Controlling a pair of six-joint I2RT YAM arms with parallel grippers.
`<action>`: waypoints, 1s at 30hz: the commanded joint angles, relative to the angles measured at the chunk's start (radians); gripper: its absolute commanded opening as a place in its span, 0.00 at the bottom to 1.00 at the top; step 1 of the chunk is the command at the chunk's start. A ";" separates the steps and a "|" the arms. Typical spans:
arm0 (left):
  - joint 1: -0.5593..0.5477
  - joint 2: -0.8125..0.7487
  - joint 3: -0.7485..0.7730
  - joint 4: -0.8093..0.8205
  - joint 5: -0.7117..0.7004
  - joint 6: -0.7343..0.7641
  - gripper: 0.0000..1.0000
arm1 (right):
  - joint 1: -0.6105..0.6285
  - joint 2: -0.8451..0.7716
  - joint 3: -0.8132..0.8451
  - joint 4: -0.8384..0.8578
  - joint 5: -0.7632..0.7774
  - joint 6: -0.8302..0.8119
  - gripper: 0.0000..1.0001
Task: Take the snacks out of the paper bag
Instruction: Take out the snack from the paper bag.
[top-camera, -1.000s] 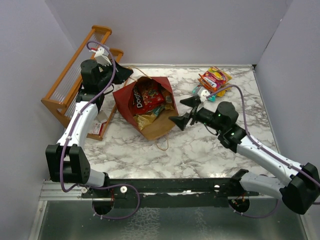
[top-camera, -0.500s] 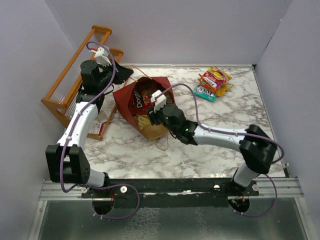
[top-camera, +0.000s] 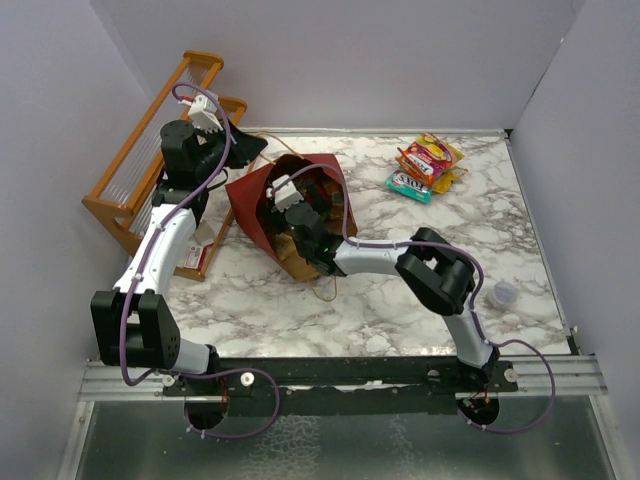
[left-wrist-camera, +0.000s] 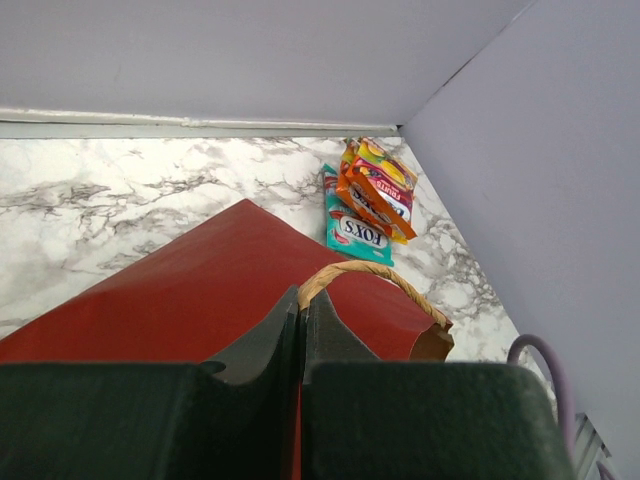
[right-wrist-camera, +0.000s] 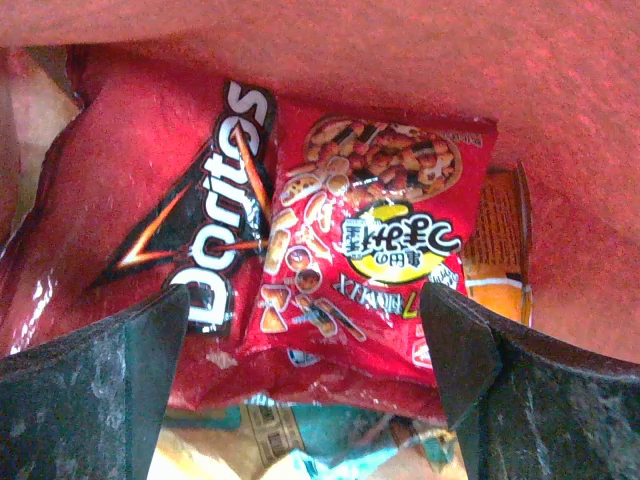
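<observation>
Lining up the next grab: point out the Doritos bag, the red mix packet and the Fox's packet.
Doritos bag (right-wrist-camera: 200, 230), right wrist view, on its logo.
Red mix packet (right-wrist-camera: 370, 240), right wrist view, its middle.
Fox's packet (left-wrist-camera: 358, 229), left wrist view, its label.

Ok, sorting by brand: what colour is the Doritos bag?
The Doritos bag is red, clearest in the right wrist view.

The paper bag (top-camera: 250, 212) lies left of centre on the table (top-camera: 400, 310), with the slatted rack (top-camera: 140, 165) behind it, far left. Inside it, a Doritos bag (right-wrist-camera: 190, 230) lies beside a snack-mix packet (right-wrist-camera: 370, 260). A packet pile (top-camera: 425, 165) sits far right and a small tube (top-camera: 503, 293) near right.
</observation>
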 joint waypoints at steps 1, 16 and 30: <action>0.004 -0.021 -0.003 0.033 0.024 -0.008 0.00 | -0.020 0.066 0.080 0.060 0.043 -0.059 1.00; 0.003 -0.013 0.003 0.027 0.028 -0.011 0.00 | -0.109 0.165 0.187 -0.097 -0.076 0.071 0.98; 0.004 -0.023 0.002 0.024 0.026 -0.009 0.00 | -0.122 0.124 0.181 -0.165 -0.118 0.151 0.54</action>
